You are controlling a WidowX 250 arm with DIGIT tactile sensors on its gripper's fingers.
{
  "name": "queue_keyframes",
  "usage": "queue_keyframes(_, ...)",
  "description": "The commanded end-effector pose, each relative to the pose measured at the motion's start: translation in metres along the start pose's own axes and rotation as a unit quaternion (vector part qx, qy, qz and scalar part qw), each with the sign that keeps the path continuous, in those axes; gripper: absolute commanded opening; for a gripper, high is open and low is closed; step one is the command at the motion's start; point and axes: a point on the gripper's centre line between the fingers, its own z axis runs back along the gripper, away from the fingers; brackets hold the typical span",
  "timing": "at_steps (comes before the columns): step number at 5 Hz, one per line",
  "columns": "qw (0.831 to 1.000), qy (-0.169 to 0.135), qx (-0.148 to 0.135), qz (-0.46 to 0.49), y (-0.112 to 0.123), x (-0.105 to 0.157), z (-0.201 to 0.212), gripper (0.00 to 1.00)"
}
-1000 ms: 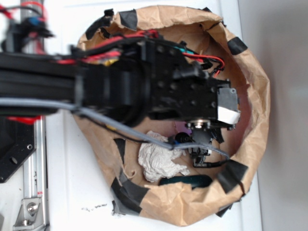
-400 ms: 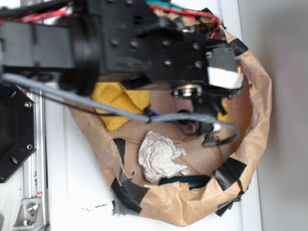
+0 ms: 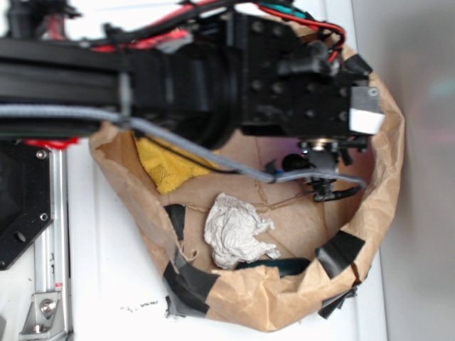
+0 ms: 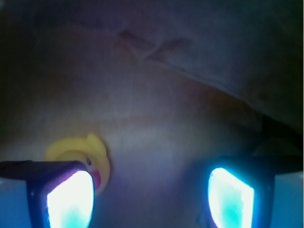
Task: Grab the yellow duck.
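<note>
Two bright fingers frame the wrist view with a wide gap between them, so the hand is open and empty. The yellow duck lies on the brown paper floor of the paper basin, tucked against the left finger rather than between the pair. Judging by this, the approach is under way; next the hand should shift toward the duck, centre it, then close.

The exterior view looks straight down on the paper bag. The wrist view sits close above the bag's floor, which both share.
</note>
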Motion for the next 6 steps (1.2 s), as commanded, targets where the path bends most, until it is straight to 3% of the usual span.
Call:
queue_keyframes(1,1.0,-0.02,-0.007,-0.004,0.0,0.007,0.009,1.0)
queue_keyframes(2,1.0,-0.004,-0.006,-0.006,-0.001,0.005,0.003,1.0)
queue_keyframes(3,0.998,0.054,-0.02,-0.036,-0.02,-0.007,-0.035,1.0)
queue_keyframes(4,0.991,0.08,-0.048,-0.093,-0.052,-0.027,-0.041,1.0)
queue_keyframes(5,0.985,0.074,-0.096,-0.122,-0.069,-0.039,-0.021,1.0)
queue_keyframes(6,0.982,0.059,-0.115,-0.137,-0.076,-0.041,-0.004,1.0)
